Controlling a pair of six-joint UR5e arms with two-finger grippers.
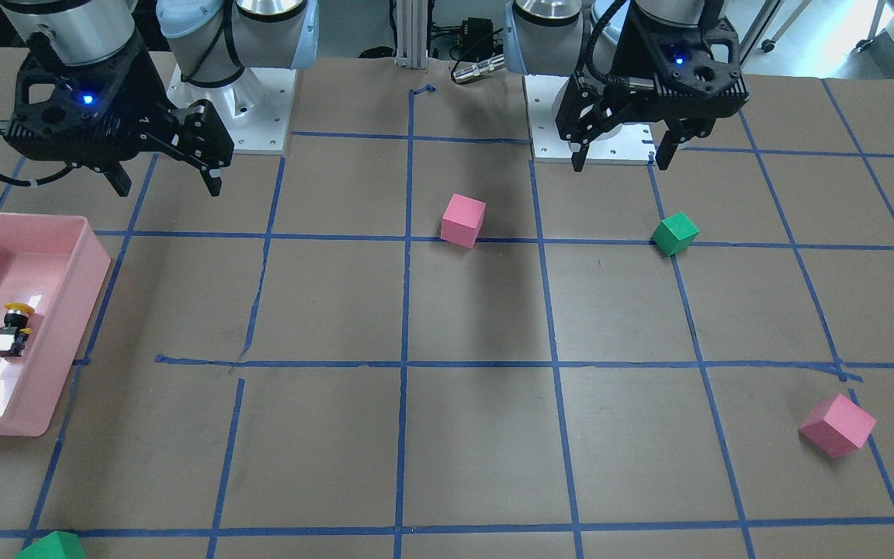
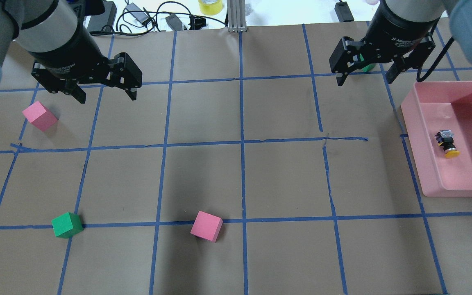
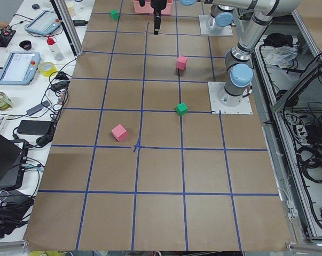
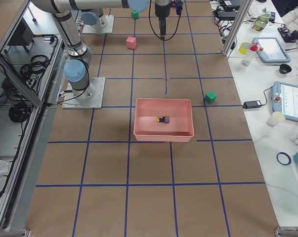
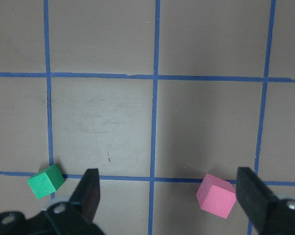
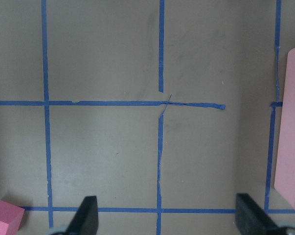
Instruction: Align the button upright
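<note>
The button (image 2: 447,143) lies on its side inside the pink bin (image 2: 412,123) at the table's right end. Its yellow cap points toward the robot and its whitish block points away. It also shows in the front view (image 1: 12,329) and in the right side view (image 4: 163,119). My right gripper (image 2: 365,80) is open and empty, hovering above the table beside the bin's near left corner, apart from the button. In the front view the right gripper (image 1: 169,190) is behind the bin (image 1: 94,268). My left gripper (image 2: 107,96) is open and empty over the far left of the table.
Near the left gripper lie a pink cube (image 2: 39,116), a green cube (image 2: 67,224) and a second pink cube (image 2: 206,225). Another green cube (image 1: 51,547) lies at the table's far edge, past the bin. Blue tape lines grid the brown table.
</note>
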